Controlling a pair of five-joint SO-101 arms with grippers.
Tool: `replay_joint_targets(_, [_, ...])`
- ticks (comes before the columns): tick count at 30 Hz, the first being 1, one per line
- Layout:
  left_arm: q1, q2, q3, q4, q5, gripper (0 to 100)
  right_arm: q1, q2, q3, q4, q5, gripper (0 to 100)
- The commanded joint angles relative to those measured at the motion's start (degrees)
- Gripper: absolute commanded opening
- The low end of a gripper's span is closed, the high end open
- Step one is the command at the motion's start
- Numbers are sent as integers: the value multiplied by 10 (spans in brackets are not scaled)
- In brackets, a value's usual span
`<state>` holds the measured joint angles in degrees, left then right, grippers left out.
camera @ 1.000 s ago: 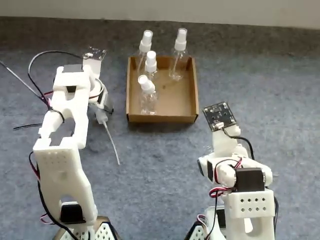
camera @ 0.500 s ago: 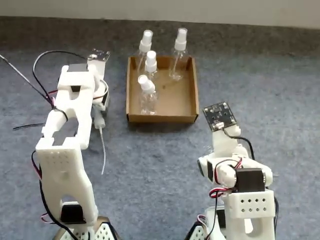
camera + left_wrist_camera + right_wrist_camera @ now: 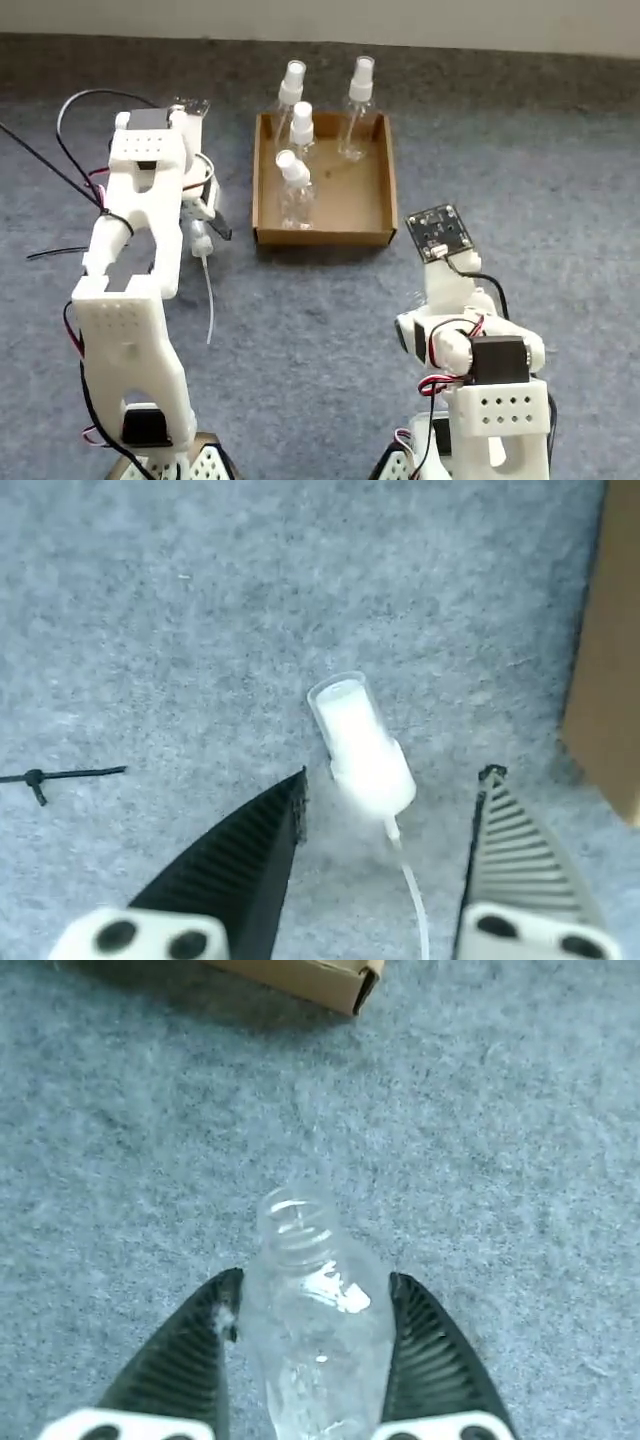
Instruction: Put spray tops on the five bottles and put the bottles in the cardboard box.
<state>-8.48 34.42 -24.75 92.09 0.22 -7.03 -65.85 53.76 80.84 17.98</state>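
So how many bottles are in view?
5. Four capped bottles stand in the cardboard box: two at the back, two nearer on its left side. One uncapped bottle is in the right gripper.

The tabletop (image 3: 540,170) is covered edge to edge with a grey, fuzzy cloth (image 3: 520,1110) (felt or short carpet, hard to tell which). Along its far side runs a darker band (image 3: 500,60), and beyond that a pale, plain strip (image 3: 450,18). The light is soft and even. A small black tie (image 3: 40,776) lies on the cloth.

bottle (image 3: 310,1330) base cut off, dip tube (image 3: 409,880) cropped
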Motion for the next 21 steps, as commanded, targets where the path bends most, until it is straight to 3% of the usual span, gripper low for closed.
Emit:
replay_joint_targets(1, [4,-20,37,-25,35,245,-3,-9,-4,-12,-5,4])
replay_joint_targets(6, [4,-21,122,-115,38,236,-3,-9,-4,-12,-5,4])
replay_joint_targets(9, [6,-22,129,-136,39,169,-3,-9,-4,-12,-5,4])
replay_joint_targets(16, [3,-46,96,-129,39,126,-3,-9,-5,-12,-5,5])
replay_joint_targets(21, [-12,-124,11,-43,36,126,-4,-9,-6,-12,-5,5])
